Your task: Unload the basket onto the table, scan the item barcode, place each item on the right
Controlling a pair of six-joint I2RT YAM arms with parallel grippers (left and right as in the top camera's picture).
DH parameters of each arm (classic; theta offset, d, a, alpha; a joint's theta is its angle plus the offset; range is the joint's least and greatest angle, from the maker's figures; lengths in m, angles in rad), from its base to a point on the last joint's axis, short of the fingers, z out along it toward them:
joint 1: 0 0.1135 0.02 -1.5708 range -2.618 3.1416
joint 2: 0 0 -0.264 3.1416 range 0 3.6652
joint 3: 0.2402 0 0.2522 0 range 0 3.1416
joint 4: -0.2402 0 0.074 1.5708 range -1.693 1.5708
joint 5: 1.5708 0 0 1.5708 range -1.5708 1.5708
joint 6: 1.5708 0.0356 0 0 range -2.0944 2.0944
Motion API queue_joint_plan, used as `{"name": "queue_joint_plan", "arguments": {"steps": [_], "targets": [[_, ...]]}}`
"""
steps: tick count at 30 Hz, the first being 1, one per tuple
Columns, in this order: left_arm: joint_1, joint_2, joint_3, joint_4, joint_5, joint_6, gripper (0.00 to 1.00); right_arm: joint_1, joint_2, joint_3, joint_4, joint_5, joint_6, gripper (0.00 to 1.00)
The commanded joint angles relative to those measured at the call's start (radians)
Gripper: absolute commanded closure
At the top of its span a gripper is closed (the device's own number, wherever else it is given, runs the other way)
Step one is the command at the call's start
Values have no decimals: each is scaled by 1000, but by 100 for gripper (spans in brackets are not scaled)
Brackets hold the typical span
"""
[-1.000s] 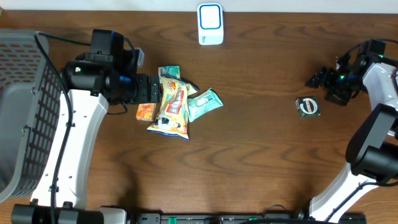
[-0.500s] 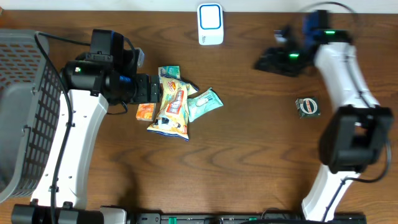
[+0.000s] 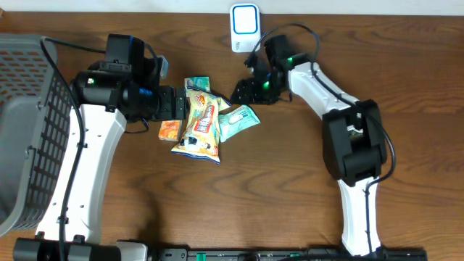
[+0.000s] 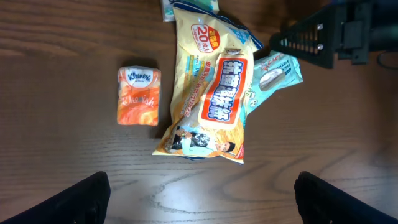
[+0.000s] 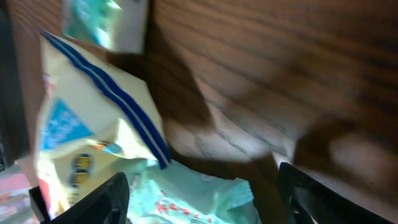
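A pile of items lies left of the table's centre: a yellow snack bag [image 3: 201, 123] [image 4: 214, 99] [image 5: 81, 124], a teal packet [image 3: 239, 120] [image 4: 273, 74] [image 5: 186, 193] partly under it, an orange tissue pack [image 3: 170, 130] [image 4: 138, 96] and a green packet [image 3: 197, 84]. No barcode is readable in any view. The white scanner [image 3: 245, 27] stands at the back edge. My left gripper [image 3: 174, 103] [image 4: 199, 202] hovers open above the pile's left side, holding nothing. My right gripper [image 3: 246, 91] [image 5: 202, 199] is open just over the teal packet's upper end, its black fingers [image 4: 317, 40] also showing in the left wrist view.
A grey mesh basket [image 3: 29, 109] fills the far left of the table. My right arm [image 3: 319, 80] stretches across the table's upper middle from its base at the right. Bare wood lies in front of the pile.
My right arm swung from the far right edge across the table to the pile's right side, its jaws narrowing a little. The left arm and the items stayed put.
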Motion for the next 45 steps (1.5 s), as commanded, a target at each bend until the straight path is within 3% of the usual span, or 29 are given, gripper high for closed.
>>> {"name": "queue_joint_plan", "arguments": {"steps": [1, 10, 16, 21, 27, 32, 36, 39, 40, 45], "targets": [[5, 5, -6, 0, 8, 17, 6, -1, 16, 10, -31, 23, -15, 31], [5, 5, -6, 0, 8, 17, 6, 3, 31, 9, -192, 27, -133, 34], [5, 5, -6, 0, 8, 17, 6, 16, 33, -43, -147, 27, -119, 41], [5, 5, -6, 0, 8, 17, 6, 30, 60, -113, -39, 26, -28, 57], [5, 5, -6, 0, 8, 17, 6, 30, 80, -117, -21, 26, 0, 99], [5, 5, -6, 1, 8, 17, 6, -3, 54, -104, -24, -11, -1, 99], [5, 5, -6, 0, 8, 17, 6, -45, -65, -93, -43, -16, -8, 99], [5, 5, -6, 0, 8, 17, 6, -58, -206, -93, -76, 120, -8, 99], [5, 5, -6, 0, 8, 17, 6, -53, -302, -93, -108, 269, -9, 99], [5, 5, -6, 0, 8, 17, 6, 26, -447, -93, -187, 726, -43, 99]]}}
